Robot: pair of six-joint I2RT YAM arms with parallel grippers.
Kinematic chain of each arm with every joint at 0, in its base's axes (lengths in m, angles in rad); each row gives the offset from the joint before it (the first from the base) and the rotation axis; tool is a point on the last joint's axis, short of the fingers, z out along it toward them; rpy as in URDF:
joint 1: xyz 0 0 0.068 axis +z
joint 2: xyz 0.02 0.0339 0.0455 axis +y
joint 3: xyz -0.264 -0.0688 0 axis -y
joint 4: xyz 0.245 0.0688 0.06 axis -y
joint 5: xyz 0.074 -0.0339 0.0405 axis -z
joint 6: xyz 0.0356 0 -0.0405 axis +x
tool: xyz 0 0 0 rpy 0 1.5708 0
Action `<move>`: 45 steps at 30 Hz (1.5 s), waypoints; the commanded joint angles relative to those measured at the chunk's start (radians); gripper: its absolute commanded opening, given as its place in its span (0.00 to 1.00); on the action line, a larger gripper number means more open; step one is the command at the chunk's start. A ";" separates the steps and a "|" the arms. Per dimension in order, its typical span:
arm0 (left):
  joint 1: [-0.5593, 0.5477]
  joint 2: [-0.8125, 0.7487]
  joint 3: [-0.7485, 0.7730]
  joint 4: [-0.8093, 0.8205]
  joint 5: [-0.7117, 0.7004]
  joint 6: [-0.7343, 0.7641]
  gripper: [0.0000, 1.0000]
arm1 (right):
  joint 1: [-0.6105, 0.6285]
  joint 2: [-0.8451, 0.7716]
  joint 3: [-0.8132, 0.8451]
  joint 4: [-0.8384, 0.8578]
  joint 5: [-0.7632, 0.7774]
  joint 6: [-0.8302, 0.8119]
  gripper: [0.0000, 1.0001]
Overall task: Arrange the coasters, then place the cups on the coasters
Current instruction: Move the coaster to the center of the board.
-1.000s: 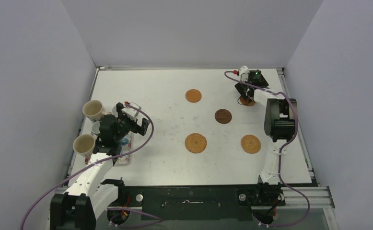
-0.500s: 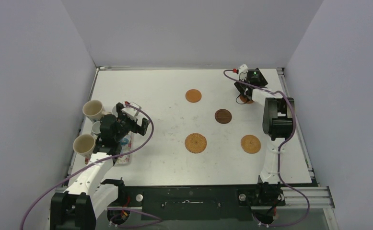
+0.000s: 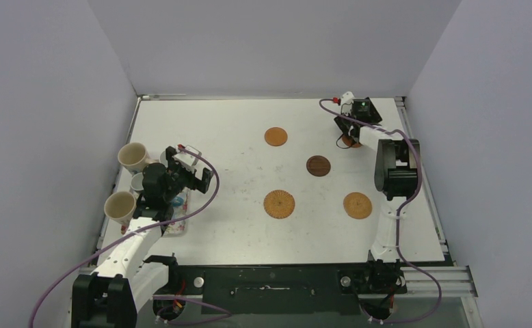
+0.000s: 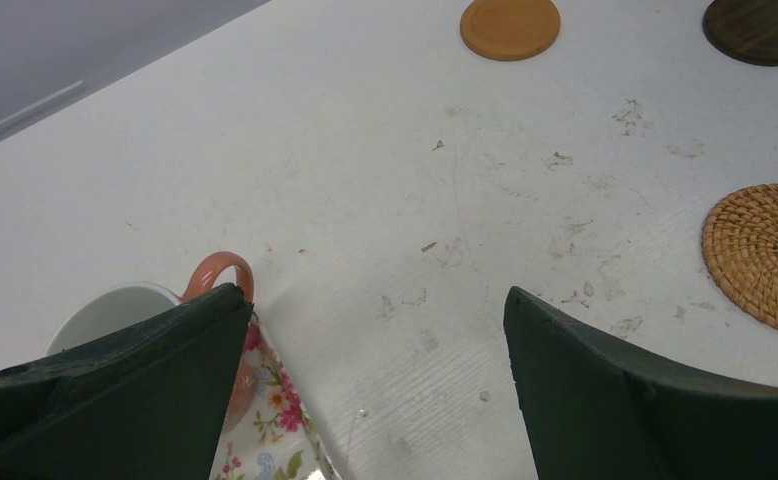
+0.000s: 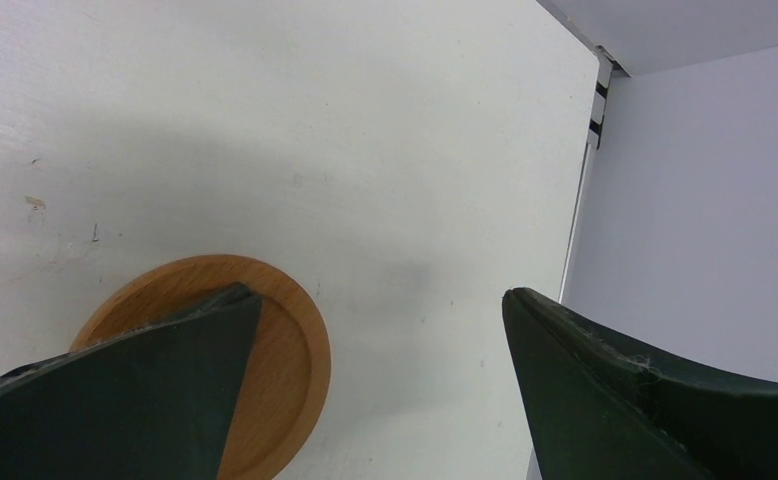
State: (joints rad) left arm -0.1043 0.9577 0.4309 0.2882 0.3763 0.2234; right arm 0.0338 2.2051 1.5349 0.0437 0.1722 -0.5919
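My right end effector [image 5: 380,300] hangs with fingers apart, one finger over the orange coaster [image 5: 285,370] at two o'clock on the tabletop [image 3: 215,130]. The dark brown coaster [image 3: 318,165] lies just right of centre. At nine o'clock my left end effector [image 4: 375,300], spread and holding nothing, sits by the pink mug [image 4: 220,275] and flowered tray [image 4: 275,420].

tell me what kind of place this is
Probably a robot lab test cell, not a home: a white table boxed in by plain walls, with a left arm and right arm bolted at its near edge.
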 commanded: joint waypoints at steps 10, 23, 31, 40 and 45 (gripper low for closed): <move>-0.005 -0.009 0.020 0.034 0.000 0.014 0.97 | -0.021 -0.354 -0.091 -0.217 -0.097 0.103 1.00; -0.006 -0.011 0.024 0.028 0.004 0.011 0.97 | -0.020 -0.492 -0.340 -0.189 -0.136 0.073 1.00; -0.006 -0.023 0.023 0.024 -0.001 0.011 0.97 | -0.007 -0.403 -0.358 -0.108 -0.116 0.100 1.00; -0.006 -0.017 0.023 0.023 0.000 0.011 0.97 | 0.019 -0.271 -0.322 -0.064 -0.087 0.133 1.00; -0.006 -0.014 0.023 0.026 -0.001 0.011 0.97 | 0.025 -0.271 -0.329 -0.073 -0.079 0.127 1.00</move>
State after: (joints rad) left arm -0.1043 0.9508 0.4309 0.2882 0.3737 0.2256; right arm 0.0490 1.9282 1.1954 -0.0456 0.0696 -0.4770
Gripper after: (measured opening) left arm 0.974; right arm 1.000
